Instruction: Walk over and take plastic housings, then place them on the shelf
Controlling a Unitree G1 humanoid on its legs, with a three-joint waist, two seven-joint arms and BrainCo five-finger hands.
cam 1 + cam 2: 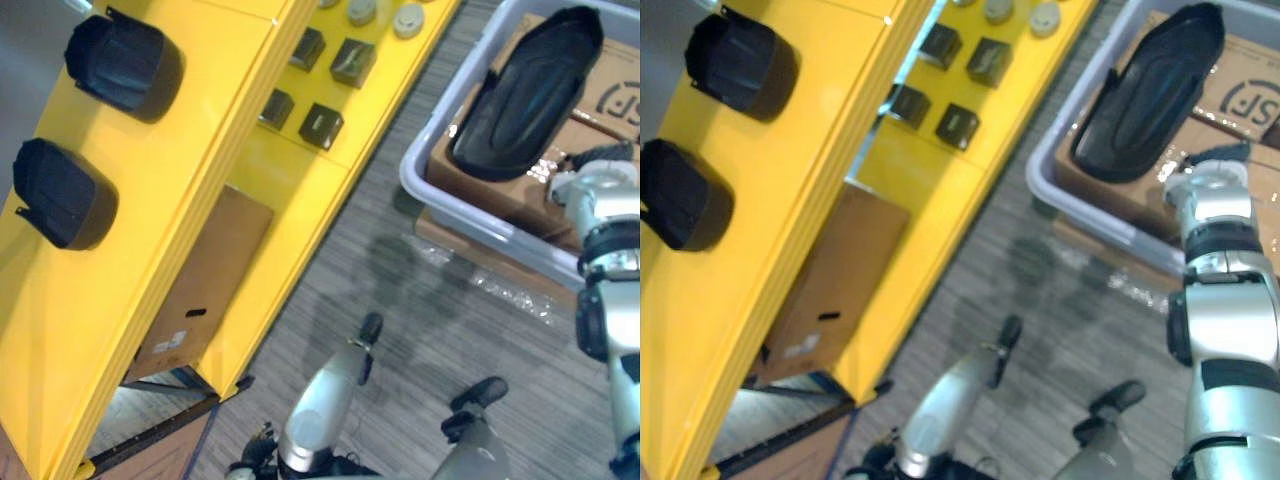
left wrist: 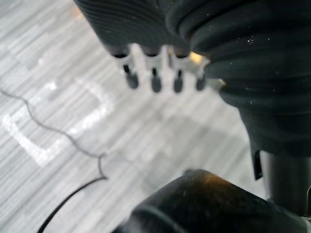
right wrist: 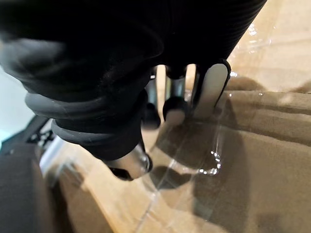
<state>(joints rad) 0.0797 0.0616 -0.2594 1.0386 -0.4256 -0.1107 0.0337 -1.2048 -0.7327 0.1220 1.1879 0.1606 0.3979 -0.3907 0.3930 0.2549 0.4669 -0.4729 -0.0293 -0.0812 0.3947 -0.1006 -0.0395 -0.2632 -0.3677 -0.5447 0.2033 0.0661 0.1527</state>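
Right hand (image 3: pixel 211 90) nearly closed, empty, fingertips on cardboard box (image 1: pixel 500 190) in grey bin (image 1: pixel 425 140), near long black housing (image 1: pixel 530 90) | left hand (image 2: pixel 155 82) open, empty, above floor (image 2: pixel 73 145)

— what is the left hand (image 2: pixel 154 83) doing?
— it is hanging with its fingers pointing downward, lying straight in a row and holding nothing.
— and the right arm (image 1: pixel 1225 330)?
— it is reaching forward from the lower right, with the wrist bending down at the far end.
— is the right hand (image 3: pixel 214 92) gripping anything?
— no, it is curling its fingers nearly closed, with the thumb (image 3: pixel 131 165) sitting apart from them, and nothing is being pinched.
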